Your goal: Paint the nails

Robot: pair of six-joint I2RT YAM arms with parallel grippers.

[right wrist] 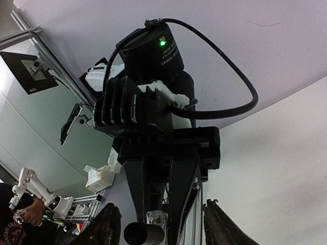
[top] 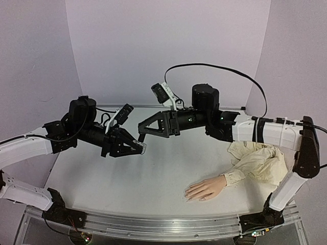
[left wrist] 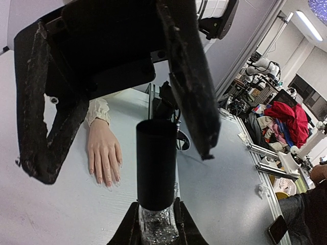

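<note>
Left gripper (top: 140, 149) clamps the bottle (left wrist: 156, 227) at bottom centre, left wrist view. Right gripper (top: 141, 133) is wide open, empty, beside the cap (left wrist: 156, 168). Centre its fingers (left wrist: 48, 138) on it, then close square.

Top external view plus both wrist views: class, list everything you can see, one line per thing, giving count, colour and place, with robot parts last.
mannequin hand: one, skin-coloured, flat on the table near the right arm's base
sleeve: one, cream, bunched behind the mannequin hand
polish bottle: one, clear glass with a black cap, held above the table
table: one, white, under both arms
left end effector: one, black, shut on the polish bottle
right end effector: one, black, open, fingers either side of the cap
</note>
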